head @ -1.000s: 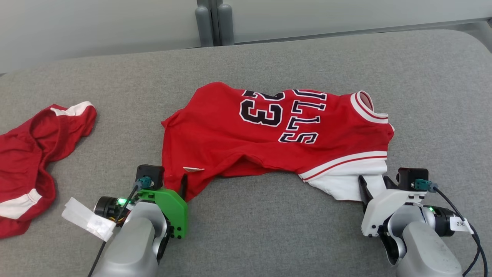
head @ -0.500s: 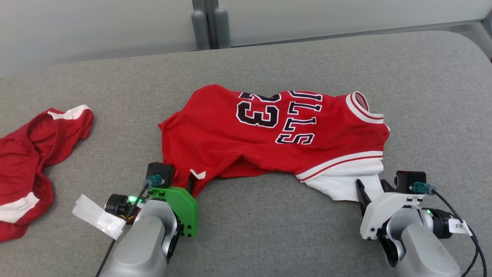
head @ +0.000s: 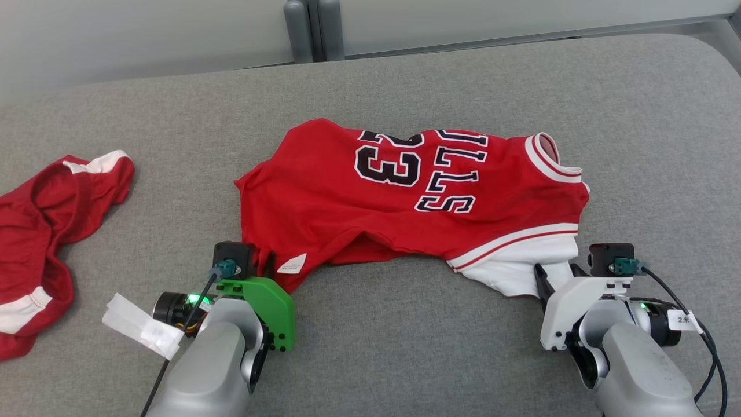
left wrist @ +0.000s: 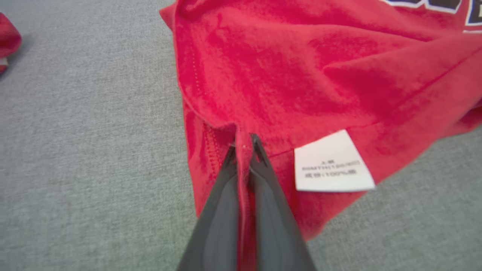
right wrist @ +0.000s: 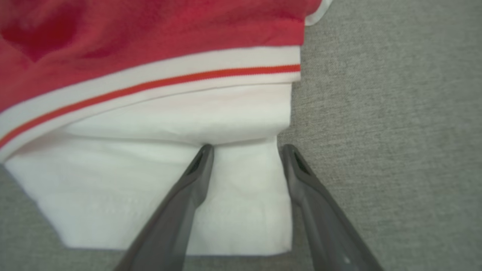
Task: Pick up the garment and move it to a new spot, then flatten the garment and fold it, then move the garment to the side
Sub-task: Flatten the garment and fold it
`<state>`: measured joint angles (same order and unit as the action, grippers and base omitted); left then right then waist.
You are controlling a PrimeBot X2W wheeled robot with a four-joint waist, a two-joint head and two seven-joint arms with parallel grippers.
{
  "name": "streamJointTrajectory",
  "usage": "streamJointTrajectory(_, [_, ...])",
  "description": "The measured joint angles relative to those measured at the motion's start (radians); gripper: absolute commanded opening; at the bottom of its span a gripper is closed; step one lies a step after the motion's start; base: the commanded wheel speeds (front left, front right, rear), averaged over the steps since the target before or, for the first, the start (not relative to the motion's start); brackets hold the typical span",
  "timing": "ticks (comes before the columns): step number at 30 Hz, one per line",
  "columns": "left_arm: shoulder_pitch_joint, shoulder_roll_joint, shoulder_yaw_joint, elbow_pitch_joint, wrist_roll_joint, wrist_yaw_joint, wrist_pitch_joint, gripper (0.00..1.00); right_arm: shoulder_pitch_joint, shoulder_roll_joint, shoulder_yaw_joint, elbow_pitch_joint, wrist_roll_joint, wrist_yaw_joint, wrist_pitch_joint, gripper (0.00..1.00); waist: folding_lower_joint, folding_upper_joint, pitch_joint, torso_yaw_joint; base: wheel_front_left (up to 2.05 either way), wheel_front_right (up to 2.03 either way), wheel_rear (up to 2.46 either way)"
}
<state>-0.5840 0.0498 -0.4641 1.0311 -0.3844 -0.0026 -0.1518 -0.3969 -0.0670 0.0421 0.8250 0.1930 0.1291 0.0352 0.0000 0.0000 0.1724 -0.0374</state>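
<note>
The red jersey (head: 405,197), with a black "23" and white trim, lies rumpled across the middle of the grey cushioned surface (head: 405,347). My left gripper (head: 269,265) is at its near left corner, shut on the red hem (left wrist: 211,113) beside a white care label (left wrist: 333,162). Red cloth runs between the closed fingers (left wrist: 263,188) of the left gripper (left wrist: 244,145). My right gripper (head: 554,277) is at the white sleeve (head: 521,272) on the near right. In the right wrist view this gripper (right wrist: 246,150) stands open, its fingers (right wrist: 188,195) straddling the sleeve (right wrist: 150,180).
A second red garment with white trim (head: 35,231) lies crumpled at the far left; a bit of it shows in the left wrist view (left wrist: 6,41). Grey posts (head: 301,29) and a pale wall stand behind the far edge. Bare grey surface lies at the front centre and right.
The head camera has shifted a little. The left gripper has closed on the hem, and the white label now lies turned up and fully in sight. The right gripper stays at the white sleeve.
</note>
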Motion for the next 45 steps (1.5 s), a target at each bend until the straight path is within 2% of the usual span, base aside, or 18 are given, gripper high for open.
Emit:
streamJointTrajectory(1, [0.000, 0.000, 0.000, 0.002, -0.001, 0.000, -0.001, 0.00, 0.000, -0.002, 0.008, 0.000, 0.003, -0.002, 0.009, 0.23, 0.0000, 0.0000, 0.000, 0.001, 0.00, 0.00, 0.00])
streamJointTrajectory(2, [0.000, 0.000, 0.000, 0.003, -0.002, 0.002, -0.004, 0.00, -0.001, -0.004, 0.012, -0.001, 0.009, -0.004, 0.021, 0.00, 0.0000, 0.0000, 0.000, 0.002, 0.00, 0.00, 0.00])
streamJointTrajectory(6, [-0.001, 0.000, -0.002, 0.007, -0.012, -0.005, -0.010, 0.00, 0.003, 0.003, -0.010, -0.001, -0.013, 0.002, 0.048, 0.00, 0.0000, 0.0000, -0.004, 0.006, 0.00, 0.00, 0.00])
streamJointTrajectory(10, [-0.001, 0.000, -0.003, 0.000, -0.037, -0.021, -0.036, 0.00, 0.025, 0.016, -0.054, -0.028, -0.035, 0.004, 0.028, 0.00, 0.0000, 0.0000, -0.009, 0.005, 0.00, 0.00, 0.00])
streamJointTrajectory(16, [0.001, -0.001, 0.032, -0.084, -0.083, -0.044, -0.089, 0.00, 0.078, 0.017, -0.045, -0.154, 0.022, 0.002, -0.003, 0.00, 0.0000, 0.0001, -0.031, -0.003, 0.00, 0.00, 0.00])
streamJointTrajectory(24, [0.022, -0.001, 0.095, -0.306, -0.194, -0.097, -0.104, 0.00, 0.112, 0.018, -0.090, -0.532, 0.056, 0.002, 0.024, 0.00, 0.0000, 0.0001, -0.082, -0.007, 0.00, 0.00, 0.00])
streamJointTrajectory(29, [0.021, 0.008, 0.115, -0.467, -0.307, -0.118, -0.015, 0.00, 0.095, 0.019, -0.111, -0.779, 0.056, 0.002, 0.110, 0.00, 0.0000, 0.0001, -0.095, -0.016, 0.00, 0.00, 0.00])
streamJointTrajectory(33, [0.000, 0.039, 0.143, -0.594, -0.394, -0.122, 0.074, 0.00, 0.007, -0.006, -0.114, -0.902, 0.056, 0.002, 0.183, 0.00, 0.0000, 0.0001, -0.088, -0.029, 0.00, 0.00, 0.00])
streamJointTrajectory(38, [-0.075, 0.071, 0.175, -0.698, -0.494, -0.122, 0.205, 0.00, -0.167, -0.067, -0.095, -0.938, 0.069, 0.002, 0.239, 0.00, 0.0000, 0.0001, -0.053, -0.043, 0.00, 0.00, 0.00])
streamJointTrajectory(41, [-0.143, 0.084, 0.207, -0.707, -0.531, -0.099, 0.256, 0.00, -0.286, -0.083, -0.050, -0.873, 0.104, 0.002, 0.254, 0.00, 0.0001, 0.0001, -0.016, -0.054, 0.00, 0.00, 0.00])
streamJointTrajectory(45, [-0.249, 0.082, 0.256, -0.705, -0.566, -0.070, 0.268, 0.00, -0.451, -0.058, -0.052, -0.738, 0.152, 0.002, 0.216, 0.00, 0.0001, 0.0001, 0.047, -0.070, 0.00, 0.00, 0.00])
